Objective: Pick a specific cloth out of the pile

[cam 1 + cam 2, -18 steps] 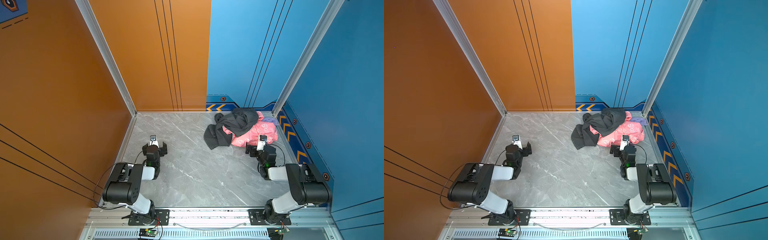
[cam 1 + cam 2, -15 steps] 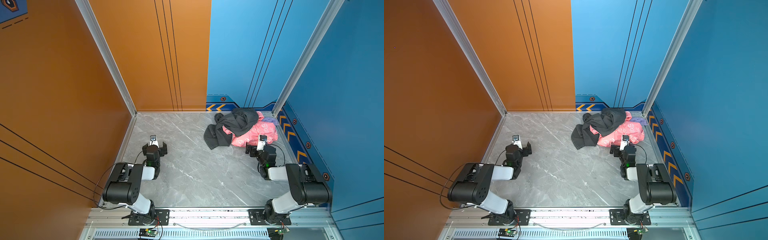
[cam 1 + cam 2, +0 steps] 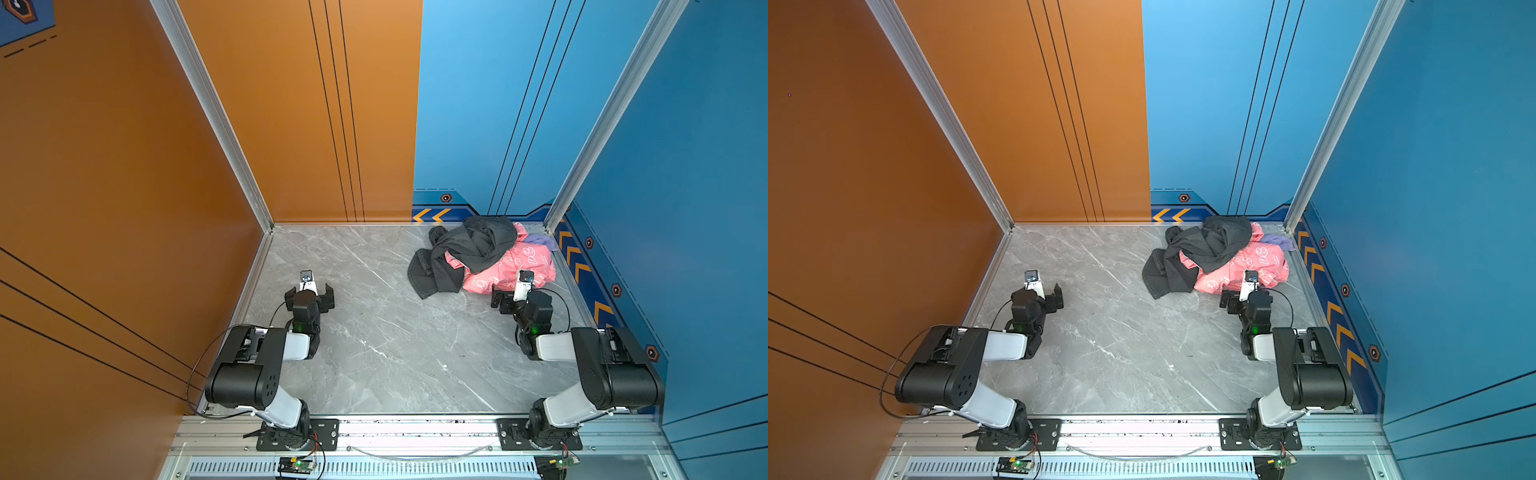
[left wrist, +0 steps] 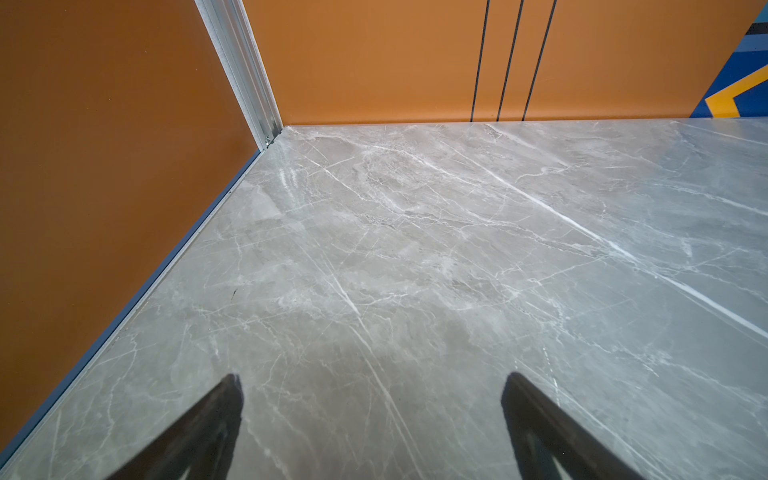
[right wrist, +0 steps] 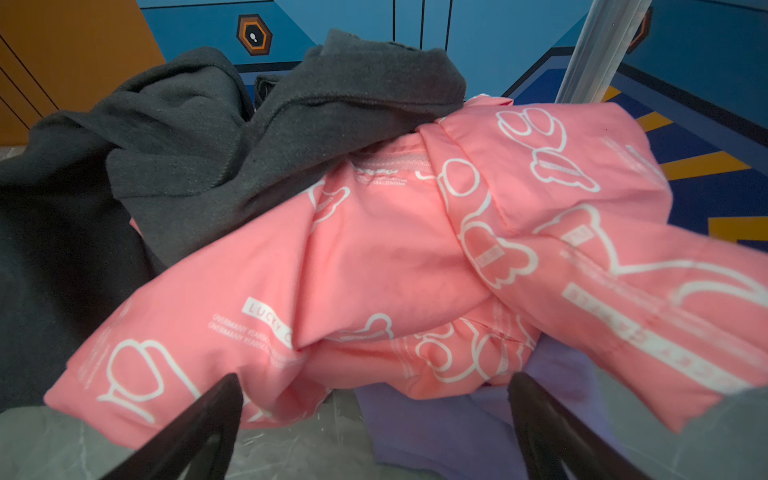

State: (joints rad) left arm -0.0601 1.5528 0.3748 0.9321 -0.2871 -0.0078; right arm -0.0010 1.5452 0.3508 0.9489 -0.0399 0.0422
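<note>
Right gripper (image 5: 374, 378) spread wide, empty, near pink white-printed fabric garment (image 5: 374, 257) over plain lavender fabric cloth (image 5: 457, 424), left gripper (image 4: 372, 377) wide, empty

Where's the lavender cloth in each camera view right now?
In a top view: lavender cloth peeks out behind the pink garment, by the back right corner.
In a top view: same, lavender cloth behind the pink garment.
Left wrist: not in it.
Right wrist: lavender cloth pokes from under the pink garment.
Shared landmark: the pink garment.

pink garment (image 5: 374, 257) atop cloth (image 5: 449, 419), edge exposed (lavender)
</note>
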